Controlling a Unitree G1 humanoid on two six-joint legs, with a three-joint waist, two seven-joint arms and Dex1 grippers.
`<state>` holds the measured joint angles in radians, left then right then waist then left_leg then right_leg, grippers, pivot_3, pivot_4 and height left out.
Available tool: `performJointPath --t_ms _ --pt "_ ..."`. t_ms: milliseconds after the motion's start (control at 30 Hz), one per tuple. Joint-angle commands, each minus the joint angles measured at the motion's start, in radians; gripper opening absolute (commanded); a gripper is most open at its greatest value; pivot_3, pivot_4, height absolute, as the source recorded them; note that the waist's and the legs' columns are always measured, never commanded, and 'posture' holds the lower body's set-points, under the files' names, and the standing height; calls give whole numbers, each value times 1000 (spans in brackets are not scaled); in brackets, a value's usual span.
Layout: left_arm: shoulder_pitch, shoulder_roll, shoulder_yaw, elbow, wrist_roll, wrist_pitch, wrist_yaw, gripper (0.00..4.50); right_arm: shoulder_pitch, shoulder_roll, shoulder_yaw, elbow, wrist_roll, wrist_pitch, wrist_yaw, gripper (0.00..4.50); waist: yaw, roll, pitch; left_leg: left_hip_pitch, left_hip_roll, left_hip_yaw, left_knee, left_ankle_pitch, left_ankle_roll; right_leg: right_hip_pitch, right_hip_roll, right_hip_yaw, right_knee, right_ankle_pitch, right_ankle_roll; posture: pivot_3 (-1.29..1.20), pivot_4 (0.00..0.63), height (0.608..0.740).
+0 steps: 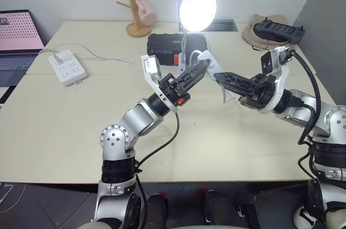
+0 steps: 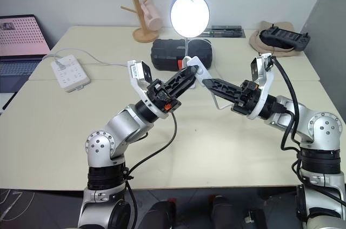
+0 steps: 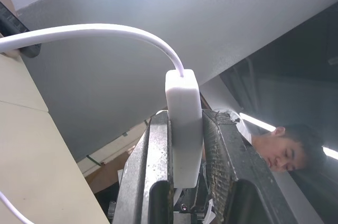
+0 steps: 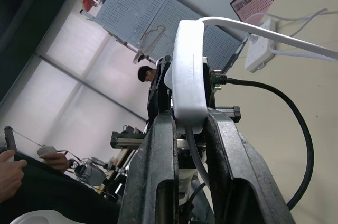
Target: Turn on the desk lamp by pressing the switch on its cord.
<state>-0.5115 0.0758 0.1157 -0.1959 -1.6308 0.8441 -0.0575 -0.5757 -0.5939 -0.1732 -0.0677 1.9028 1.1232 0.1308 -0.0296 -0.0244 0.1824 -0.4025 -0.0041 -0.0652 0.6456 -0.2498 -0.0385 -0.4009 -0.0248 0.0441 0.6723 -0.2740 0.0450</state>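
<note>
Lab, pegboard wall (image 4: 153, 18), laptop (image 1: 19, 40)

The desk lamp (image 1: 197, 8) base hides behind the pincers

White, blue and black over a pale beige table

The desk lamp (image 1: 197, 6) has a blue shade and glowing white bulb; the switch (image 3: 183, 126) and cord (image 3: 95, 31) are white, the gripper fingers (image 3: 145, 176) black, the table (image 1: 70, 126) pale beige.
</note>
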Motion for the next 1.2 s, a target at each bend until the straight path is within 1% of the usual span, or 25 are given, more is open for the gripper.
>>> performJointPath --t_ms 33,167,200,233,300,433,467,500,600,667,733,767,800,867,900,933,967,1000,1033,1067,1200 --pt "-1 9 -10 -31 1 0 -3 489 -10 -16 -3 -44 28 -15 14 334 0 0 0 0 0 0 0 0 0 0 0 0 0 0 0 0 150 740" --pt "-4 18 -5 -30 9 -4 -8 489 -12 -20 1 -44 18 -9 22 334 0 0 0 0 0 0 0 0 0 0 0 0 0 0 0 0 150 740" --pt "-3 18 -4 -32 0 -4 -13 1189 -13 -21 2 -43 15 -8 24 334 0 0 0 0 0 0 0 0 0 0 0 0 0 0 0 0 150 740" --pt "-3 18 -2 -31 -10 -3 -13 1266 -15 -21 3 -41 11 -7 28 334 0 0 0 0 0 0 0 0 0 0 0 0 0 0 0 0 150 740" --pt "1 32 2 -33 -31 7 -11 1699 -21 -22 9 -38 -10 -7 37 334 0 0 0 0 0 0 0 0 0 0 0 0 0 0 0 0 150 740" --pt "29 100 19 -53 -78 36 8 2556 -37 -11 31 -28 -87 -6 71 334 -2 0 0 0 1 0 0 0 0 0 1 0 0 0 0 0 150 740" --pt "41 121 22 -61 -89 44 13 2693 -43 -5 35 -21 -102 -8 79 334 -2 0 0 0 1 0 -1 0 0 -1 1 0 0 0 0 0 150 740" --pt "63 156 29 -76 -99 57 17 2955 -52 4 42 -13 -126 -12 90 334 -2 0 0 0 1 0 -1 0 0 -1 1 0 0 0 0 0 150 740" --pt "121 265 55 -104 -112 89 20 3505 -80 31 62 9 -216 -22 124 334 -6 0 0 0 2 1 -1 0 0 -2 2 2 0 0 0 0 150 740" --pt "142 349 68 -117 -99 116 -8 3974 -96 45 74 17 -282 -28 153 334 -3 0 1 0 3 0 -1 0 0 -3 2 1 1 0 0 0 150 740" --pt "150 430 86 -128 -75 136 -46 4286 -111 56 88 30 -347 -32 174 334 -2 1 1 0 3 -1 -1 0 0 -3 2 0 1 0 0 0 150 740" --pt "146 477 94 -129 -43 147 -80 4479 -117 48 113 22 -416 -41 210 334 -1 1 1 -1 3 0 -1 0 0 -3 2 0 1 0 0 0 150 740" --pt "141 545 96 -137 24 157 -139 4479 -123 37 163 14 -515 -61 242 334 -1 1 1 -1 3 0 -1 0 0 -3 2 0 0 0 0 0 150 740" --pt "134 638 88 -149 125 162 -233 4479 -131 27 230 6 -658 -97 291 334 -1 1 2 -1 2 0 -1 0 0 -4 2 1 0 0 -1 0 150 740" --pt "139 716 58 -172 230 141 -326 4479 -144 45 260 22 -715 -118 303 334 -1 1 2 -1 2 0 -2 0 0 -4 2 1 -1 0 -1 0 150 740" --pt "144 767 35 -187 303 124 -393 4479 -154 60 276 35 -753 -131 316 334 -2 1 2 -1 2 0 -2 0 0 -4 2 0 -1 0 -1 0 150 740" --pt "156 837 5 -203 410 78 -485 4479 -171 54 357 39 -865 -172 354 334 -3 1 3 -1 2 1 -2 0 0 -4 2 0 -1 -1 -2 0 150 740" --pt "155 870 4 -195 460 55 -532 4479 -190 39 461 44 -1000 -230 397 334 -3 2 4 -1 3 1 -3 0 0 -5 2 1 -2 -1 -2 0 150 740" --pt "149 881 7 -181 490 37 -559 4479 -205 31 545 62 -1123 -289 427 334 -3 3 4 -1 2 2 -4 0 0 -5 2 1 -1 -1 -2 0 150 740" --pt "147 887 2 -169 525 17 -580 4479 -217 34 595 90 -1208 -335 443 334 -3 4 5 -1 2 3 -5 0 0 -6 2 1 -2 -1 -2 0 150 740" --pt "153 897 -30 -154 658 -37 -672 4479 -251 87 691 229 -1444 -487 487 334 -1 4 5 -2 7 3 -6 0 0 -5 4 0 -8 -1 -3 0 150 740"
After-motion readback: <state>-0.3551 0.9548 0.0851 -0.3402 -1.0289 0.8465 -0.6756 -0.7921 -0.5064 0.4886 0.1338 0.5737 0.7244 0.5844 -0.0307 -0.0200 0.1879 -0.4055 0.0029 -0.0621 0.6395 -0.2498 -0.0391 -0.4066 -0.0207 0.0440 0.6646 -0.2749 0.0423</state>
